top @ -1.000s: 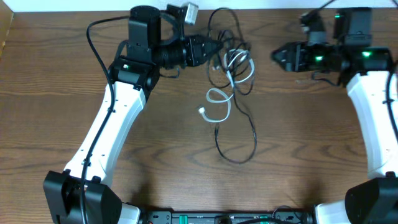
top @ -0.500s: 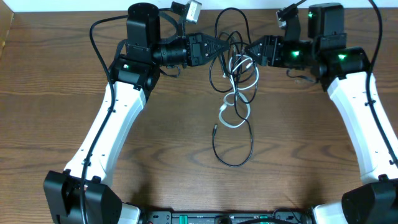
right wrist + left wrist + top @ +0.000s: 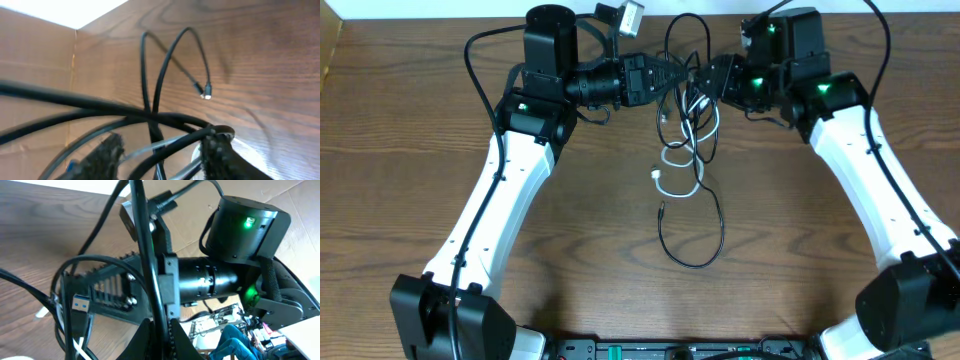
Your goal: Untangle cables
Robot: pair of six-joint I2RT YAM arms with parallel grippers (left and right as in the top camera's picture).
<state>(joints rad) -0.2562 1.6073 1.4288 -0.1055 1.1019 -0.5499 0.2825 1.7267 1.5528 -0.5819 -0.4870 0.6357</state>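
The cables hang in one tangle between my two grippers. Black cables loop at the far edge [image 3: 688, 30], and one runs down to a big loop on the table [image 3: 692, 262]. The white cable [image 3: 678, 165] curls in the middle. My left gripper [image 3: 680, 72] is shut on a black cable [image 3: 150, 265], pinched between its fingertips [image 3: 161, 337]. My right gripper [image 3: 708, 80] faces it from the right and is open, with black and white strands crossing between its fingers [image 3: 107, 155]. A black loop with a small plug [image 3: 207, 92] lies beyond them.
The wooden table ends at the far edge [image 3: 420, 15], close behind both grippers. A white surface lies beyond it. The right arm's black wrist body [image 3: 240, 225] sits right in front of the left gripper.
My right arm has swung left from the far right into the tangle. The cables have been drawn up and shifted, and the white cable's end has moved. My left gripper has held still.
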